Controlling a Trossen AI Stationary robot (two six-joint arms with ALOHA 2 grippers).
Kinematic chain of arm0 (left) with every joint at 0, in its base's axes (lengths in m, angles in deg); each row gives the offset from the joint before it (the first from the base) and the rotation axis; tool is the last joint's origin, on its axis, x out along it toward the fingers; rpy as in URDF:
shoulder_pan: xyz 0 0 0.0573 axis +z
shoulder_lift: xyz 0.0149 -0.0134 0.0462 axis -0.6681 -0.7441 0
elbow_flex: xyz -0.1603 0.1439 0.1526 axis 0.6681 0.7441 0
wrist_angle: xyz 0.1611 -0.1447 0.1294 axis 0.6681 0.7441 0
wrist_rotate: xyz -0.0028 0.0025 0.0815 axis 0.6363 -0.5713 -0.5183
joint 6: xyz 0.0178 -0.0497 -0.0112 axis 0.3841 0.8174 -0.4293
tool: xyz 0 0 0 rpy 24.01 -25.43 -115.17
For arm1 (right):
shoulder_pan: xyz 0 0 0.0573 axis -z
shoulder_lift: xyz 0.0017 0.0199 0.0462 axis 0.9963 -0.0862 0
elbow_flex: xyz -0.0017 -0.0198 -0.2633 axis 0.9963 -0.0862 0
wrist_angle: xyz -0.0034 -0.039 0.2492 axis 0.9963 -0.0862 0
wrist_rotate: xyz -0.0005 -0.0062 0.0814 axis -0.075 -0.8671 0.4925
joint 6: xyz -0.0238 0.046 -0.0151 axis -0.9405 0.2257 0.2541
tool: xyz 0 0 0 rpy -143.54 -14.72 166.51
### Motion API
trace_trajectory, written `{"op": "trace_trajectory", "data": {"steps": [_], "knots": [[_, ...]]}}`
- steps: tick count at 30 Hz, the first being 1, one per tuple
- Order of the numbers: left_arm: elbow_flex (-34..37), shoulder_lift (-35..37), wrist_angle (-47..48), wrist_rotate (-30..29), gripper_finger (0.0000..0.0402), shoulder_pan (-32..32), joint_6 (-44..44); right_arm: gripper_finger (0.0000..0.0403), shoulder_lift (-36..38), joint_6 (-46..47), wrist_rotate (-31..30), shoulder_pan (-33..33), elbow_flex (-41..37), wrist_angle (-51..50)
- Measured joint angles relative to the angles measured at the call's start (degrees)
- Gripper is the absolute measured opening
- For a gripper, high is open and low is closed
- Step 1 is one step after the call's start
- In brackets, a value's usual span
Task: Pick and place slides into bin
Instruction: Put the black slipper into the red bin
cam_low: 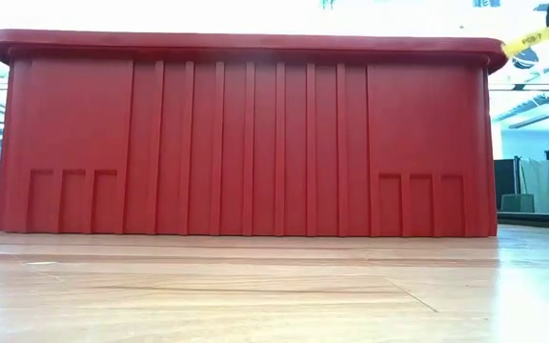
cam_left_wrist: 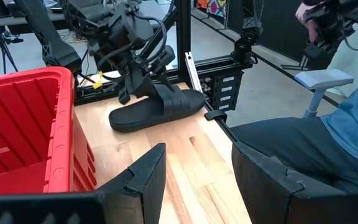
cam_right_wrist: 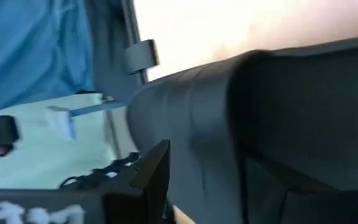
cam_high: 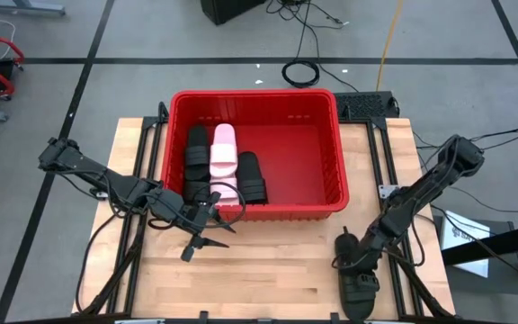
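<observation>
The red bin [cam_high: 338, 153] stands at the table's far middle and fills the low view [cam_low: 255, 143]. Several slides lie in its left half, among them a black one [cam_high: 195, 151], a pale pink one [cam_high: 224, 151] and another black one [cam_high: 251, 176]. A black slide [cam_high: 361, 286] lies flat on its sole on the table near the near right corner. My right gripper [cam_high: 351, 255] is part open at it. My left gripper [cam_high: 200, 236] is open and empty above the table, just in front of the bin's near left corner. My right gripper reaches for the black slide's wide strap [cam_left_wrist: 166, 93], which fills the gap between the two fingers in the right wrist view [cam_right_wrist: 191, 124]. The fingers come from above, slanting down. The slide's sole [cam_left_wrist: 157, 115] lies on the table.
A person in blue clothing [cam_left_wrist: 353, 124] sits close beyond the table's near edge. Black frame rails [cam_left_wrist: 185, 56] run along the table's sides. Bare wood [cam_high: 268, 270] lies between the two grippers in front of the bin.
</observation>
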Motion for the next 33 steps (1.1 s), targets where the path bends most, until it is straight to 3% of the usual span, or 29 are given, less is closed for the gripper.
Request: {"op": "trace_trajectory", "data": {"steps": [5,10,21,28,33], "knots": [[0.0,0.0,0.0,0.0,0.0179,0.0,0.0,0.0155,0.0,4.0,0.9,-1.0,-4.3,10.8],[0.0,0.0,0.0,0.0,0.0179,0.0,0.0,0.0138,0.0,4.5,1.0,-1.4,-5.8,13.4],[0.0,0.0,0.0,0.0,0.0179,0.0,-0.2,0.0013,0.0,2.7,1.1,-1.4,-6.0,13.6],[0.0,0.0,0.0,0.0,0.0179,0.0,-0.1,0.0019,0.0,2.4,1.1,-1.4,-6.0,14.8],[0.0,0.0,0.0,0.0,0.0179,0.0,-0.2,0.0006,0.0,0.3,1.1,-1.2,-6.0,22.4]]}}
